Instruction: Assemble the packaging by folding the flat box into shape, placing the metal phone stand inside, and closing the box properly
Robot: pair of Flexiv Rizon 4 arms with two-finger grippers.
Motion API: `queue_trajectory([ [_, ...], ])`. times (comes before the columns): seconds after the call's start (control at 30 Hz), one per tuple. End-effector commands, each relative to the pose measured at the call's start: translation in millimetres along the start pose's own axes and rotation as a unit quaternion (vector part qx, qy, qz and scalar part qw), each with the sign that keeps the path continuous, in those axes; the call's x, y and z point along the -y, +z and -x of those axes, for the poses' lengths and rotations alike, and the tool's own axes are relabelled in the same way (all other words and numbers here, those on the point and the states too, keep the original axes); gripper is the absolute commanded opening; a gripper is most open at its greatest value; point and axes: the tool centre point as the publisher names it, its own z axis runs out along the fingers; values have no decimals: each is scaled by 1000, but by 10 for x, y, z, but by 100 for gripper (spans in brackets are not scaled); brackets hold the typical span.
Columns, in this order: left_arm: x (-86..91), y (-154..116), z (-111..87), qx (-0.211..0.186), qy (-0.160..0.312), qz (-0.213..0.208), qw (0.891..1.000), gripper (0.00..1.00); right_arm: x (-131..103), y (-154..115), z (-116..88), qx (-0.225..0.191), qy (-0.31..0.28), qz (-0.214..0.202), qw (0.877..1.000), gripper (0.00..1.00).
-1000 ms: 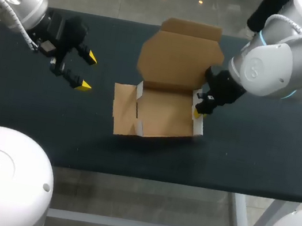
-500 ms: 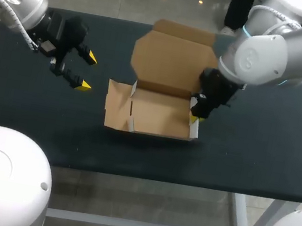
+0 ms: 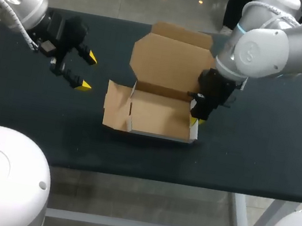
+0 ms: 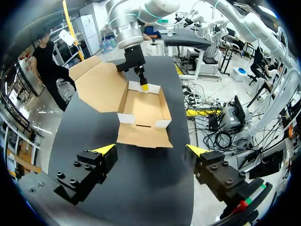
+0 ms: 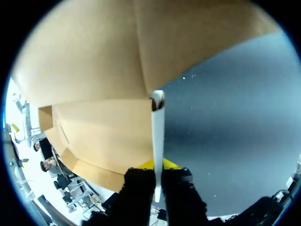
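The brown cardboard box sits mid-table with its tray formed and its lid standing open at the back. Its left side flap lies outward. My right gripper is shut on the tray's right side wall, which stands edge-on between its fingers. My left gripper hangs open to the left of the box, apart from it. In the left wrist view the box lies ahead of the open left gripper, with the right gripper at its far wall. No metal phone stand shows in any view.
The dark table top stretches around the box. Its front edge runs close below the tray. My right arm leans over the back right of the table.
The right gripper has dragged the box leftward and turned it square to the table's front edge, still holding the right wall. The left arm has not moved.
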Motion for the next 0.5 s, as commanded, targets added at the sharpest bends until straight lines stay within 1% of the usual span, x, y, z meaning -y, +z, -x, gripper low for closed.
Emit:
queue_trajectory([
  [0.03, 4, -13, -4, -1, 0, 2, 1000, 100, -84, -91, -156, 36, 14, -55, 998, 0],
  [0.17, 4, -13, -4, -1, 0, 2, 1000, 100, -30, -108, -203, 50, 24, -78, 995, 0],
  [0.3, 4, -13, -4, -1, 0, 2, 1000, 100, 5, -33, -231, 64, 28, -102, 992, 0],
  [0.5, 4, -13, -4, -1, 0, 2, 1000, 100, 36, 98, -214, 72, 29, -112, 991, 0],
])
